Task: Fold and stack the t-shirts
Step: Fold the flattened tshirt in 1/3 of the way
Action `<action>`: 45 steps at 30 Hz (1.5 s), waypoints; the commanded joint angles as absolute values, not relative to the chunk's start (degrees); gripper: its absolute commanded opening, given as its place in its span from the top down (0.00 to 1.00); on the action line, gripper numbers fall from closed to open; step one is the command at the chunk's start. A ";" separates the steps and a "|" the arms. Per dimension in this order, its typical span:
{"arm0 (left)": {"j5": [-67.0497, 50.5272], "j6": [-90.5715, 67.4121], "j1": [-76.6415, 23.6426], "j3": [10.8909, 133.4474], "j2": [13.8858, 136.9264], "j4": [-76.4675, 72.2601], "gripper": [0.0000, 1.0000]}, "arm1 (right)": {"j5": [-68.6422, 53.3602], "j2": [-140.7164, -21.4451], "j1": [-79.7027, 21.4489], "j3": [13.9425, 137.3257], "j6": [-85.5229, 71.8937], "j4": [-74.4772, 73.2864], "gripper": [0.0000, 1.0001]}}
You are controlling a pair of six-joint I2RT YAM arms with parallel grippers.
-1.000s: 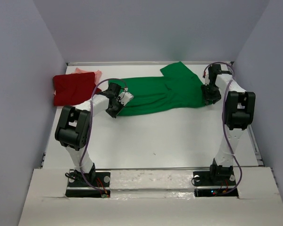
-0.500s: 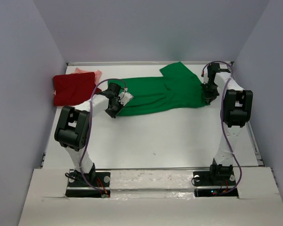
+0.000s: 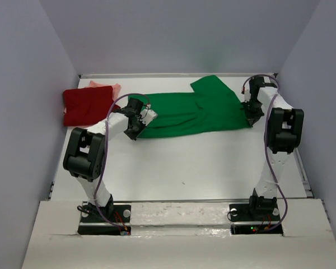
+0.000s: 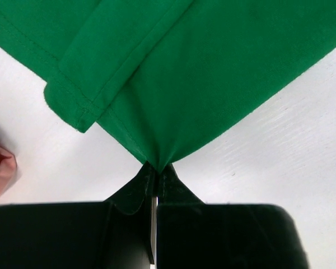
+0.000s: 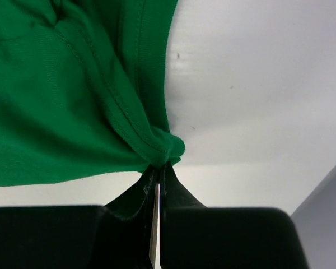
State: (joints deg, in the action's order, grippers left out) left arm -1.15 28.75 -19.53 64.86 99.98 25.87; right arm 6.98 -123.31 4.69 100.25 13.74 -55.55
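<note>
We find the green t-shirt (image 3: pixel 182 115) spread along the far edge of the table (image 3: pixel 185 168). Its near side is clenched at one end by the left gripper (image 4: pixel 155 175) and at the other by the right gripper (image 5: pixel 158 171). Both bites look thin, and we judge uneven lifting could tug cloth free. Left arm (image 3: pixel 87 154) and right arm (image 3: pixel 283 131) reach forward, wrists low.

A white table (image 3: pixel 201 162) stands between plain pale lavender walls (image 3: pixel 22 84).

The right gripper (image 3: pixel 251 117), half open a moment earlier, is now clamped on the right-hand hem of the green shirt (image 3: pixel 185 112), with cloth bunched between its jaws. That edge is drawn out into a sharper corner toward the gripper.
</note>
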 commanded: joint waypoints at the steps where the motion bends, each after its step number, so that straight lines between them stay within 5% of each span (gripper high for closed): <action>1: 1.32 30.14 -19.78 65.13 95.37 29.18 1.00 | 10.54 -117.95 5.62 98.70 16.26 -57.30 1.00; 31: 4.04 31.03 -20.21 60.73 94.83 32.08 1.00 | 12.22 -116.63 6.15 91.76 20.92 -59.59 1.00; 35: 4.31 30.76 -20.39 60.29 94.92 32.52 0.91 | 11.87 -117.16 6.15 92.63 21.09 -60.55 0.98; 39: 4.22 30.85 -20.48 60.38 95.54 33.31 0.76 | 11.60 -117.60 6.15 93.51 20.74 -61.17 0.80; 40: 4.31 30.68 -20.48 60.38 96.15 33.40 0.65 | 11.60 -117.77 6.15 93.78 20.74 -61.35 0.77; 45: 4.66 30.59 -20.65 60.38 97.91 34.63 0.50 | 12.48 -117.69 6.15 94.39 20.74 -62.05 0.61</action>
State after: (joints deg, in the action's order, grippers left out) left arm 3.31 30.35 -20.51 60.86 96.77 31.33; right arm 10.83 -119.59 5.34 91.90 20.08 -59.88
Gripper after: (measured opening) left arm 0.456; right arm 0.341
